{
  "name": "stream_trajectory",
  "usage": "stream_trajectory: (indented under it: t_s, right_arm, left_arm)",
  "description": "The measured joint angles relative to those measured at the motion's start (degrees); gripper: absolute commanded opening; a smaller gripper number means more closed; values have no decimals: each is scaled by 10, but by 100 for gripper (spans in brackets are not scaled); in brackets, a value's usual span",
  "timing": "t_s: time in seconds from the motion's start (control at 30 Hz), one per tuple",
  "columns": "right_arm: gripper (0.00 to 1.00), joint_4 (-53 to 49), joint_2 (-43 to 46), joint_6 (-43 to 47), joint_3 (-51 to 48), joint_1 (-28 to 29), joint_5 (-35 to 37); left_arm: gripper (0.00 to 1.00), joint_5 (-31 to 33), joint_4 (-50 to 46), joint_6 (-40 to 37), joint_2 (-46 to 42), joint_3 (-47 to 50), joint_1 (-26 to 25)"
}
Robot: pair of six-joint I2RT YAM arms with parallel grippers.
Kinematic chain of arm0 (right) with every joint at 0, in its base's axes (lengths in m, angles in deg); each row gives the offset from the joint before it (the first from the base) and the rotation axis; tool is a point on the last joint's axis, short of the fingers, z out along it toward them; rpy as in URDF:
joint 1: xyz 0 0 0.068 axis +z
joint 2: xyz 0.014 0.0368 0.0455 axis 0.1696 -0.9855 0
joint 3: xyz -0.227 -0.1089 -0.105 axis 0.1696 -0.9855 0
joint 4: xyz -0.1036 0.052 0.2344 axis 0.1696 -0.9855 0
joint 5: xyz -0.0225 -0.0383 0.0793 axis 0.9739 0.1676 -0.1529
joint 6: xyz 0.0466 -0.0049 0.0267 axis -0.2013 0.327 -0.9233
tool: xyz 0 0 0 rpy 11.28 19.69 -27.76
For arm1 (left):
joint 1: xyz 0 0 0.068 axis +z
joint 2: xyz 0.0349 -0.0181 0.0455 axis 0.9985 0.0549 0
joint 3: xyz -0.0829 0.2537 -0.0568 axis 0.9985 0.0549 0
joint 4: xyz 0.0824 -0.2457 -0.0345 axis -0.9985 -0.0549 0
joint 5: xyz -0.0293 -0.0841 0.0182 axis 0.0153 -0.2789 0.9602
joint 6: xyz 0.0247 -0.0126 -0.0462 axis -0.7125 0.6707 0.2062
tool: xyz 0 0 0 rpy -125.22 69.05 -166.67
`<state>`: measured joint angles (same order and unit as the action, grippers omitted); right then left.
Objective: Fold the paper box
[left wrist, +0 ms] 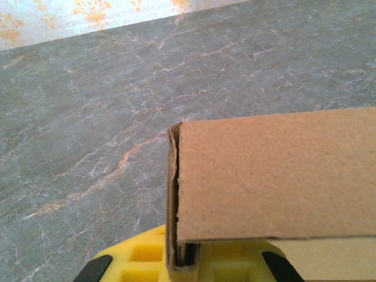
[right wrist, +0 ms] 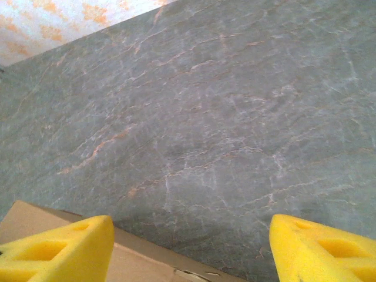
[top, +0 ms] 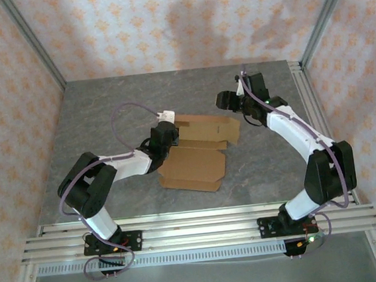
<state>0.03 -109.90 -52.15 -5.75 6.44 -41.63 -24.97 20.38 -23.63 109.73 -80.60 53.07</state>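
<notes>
The paper box (top: pixel 199 150) is a brown cardboard piece lying partly unfolded in the middle of the grey table (top: pixel 105 109), with one panel nearer me and a flap panel behind it. My left gripper (top: pixel 164 135) is at its left end, shut on a folded-up side flap. In the left wrist view that flap (left wrist: pixel 264 182) stands on edge between the yellow fingers (left wrist: pixel 135 255), and the gripper (left wrist: pixel 185 264) pinches its doubled edge. My right gripper (top: pixel 227 100) hovers open past the box's far right corner. Its yellow fingertips (right wrist: pixel 59 249) stand wide apart above a cardboard edge (right wrist: pixel 135 267), gripper (right wrist: pixel 191 247) empty.
Patterned walls and aluminium frame posts (top: pixel 32 43) enclose the table on three sides. A slotted rail (top: pixel 196 223) runs along the near edge by the arm bases. Bare marbled table surface lies behind and to the left of the box.
</notes>
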Motion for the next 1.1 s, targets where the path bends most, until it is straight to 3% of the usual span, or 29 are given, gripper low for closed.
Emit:
stream_trajectory:
  t_s: [0.23,0.47,0.63,0.9,1.1]
  right_arm:
    - [68,31,69,-61,-84,-43,0]
    - [67,28,134,-87,-140,-44,9]
    - [61,25,163,-113,-202,-45,19]
    - [51,81,152,-126,-282,-46,-13]
    - [43,184,74,-152,-299,-33,-51]
  left_arm:
    - [0,8,23,-4,0,11,0]
    - [0,10,42,-3,0,22,0]
    - [0,10,56,13,0,31,5]
    - [0,8,74,62,-4,47,32]
    - [0,9,88,85,-4,55,35]
